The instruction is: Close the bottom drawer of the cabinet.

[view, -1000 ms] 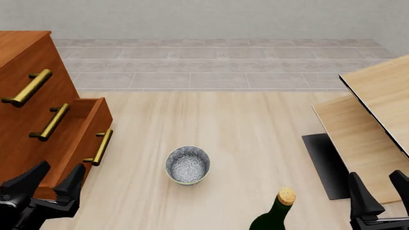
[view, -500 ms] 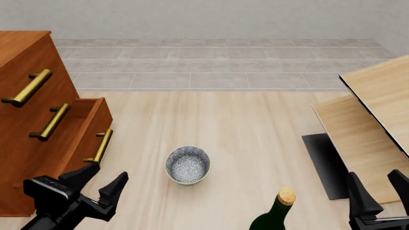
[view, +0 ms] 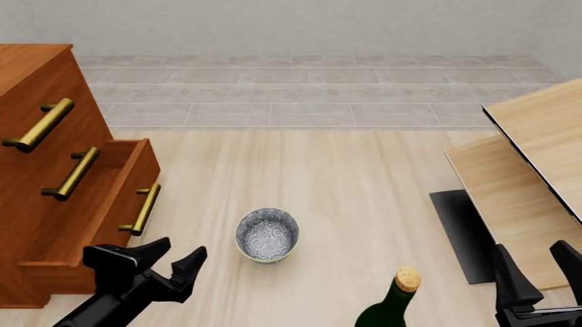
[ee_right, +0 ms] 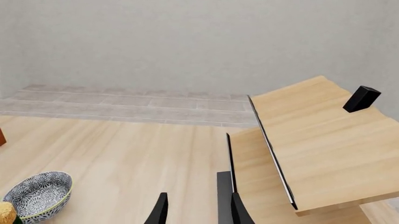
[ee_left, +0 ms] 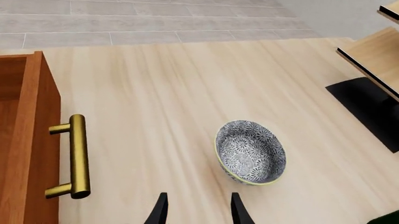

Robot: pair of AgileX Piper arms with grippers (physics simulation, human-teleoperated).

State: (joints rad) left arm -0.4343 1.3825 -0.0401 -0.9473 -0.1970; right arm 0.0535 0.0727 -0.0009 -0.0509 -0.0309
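The left gripper point(view: 170, 257) stands spread and pinches nothing, low over the pale table point(view: 345, 184), between the bottom drawer point(view: 100, 197) and the patterned bowl point(view: 267, 234). In the left wrist view its 2 fingertips point(ee_left: 160, 211) point toward the table just short of the bowl point(ee_left: 251, 151), with the drawer's brass handle point(ee_left: 75, 156) off to one side. The bottom drawer is pulled out from the cabinet point(view: 37, 136), its front standing proud of the 2 drawers above it and its inside open to view. The bowl sits near the drawer's front corner, apart from it. A green bottle with a cork point(view: 394, 303) stands in front of the bowl, away from the cabinet. The right gripper point(view: 543, 272) is spread too, gripping nothing, farthest from the cabinet, beside the stepped wooden boards point(view: 532, 177) and the dark mat point(view: 462, 231).
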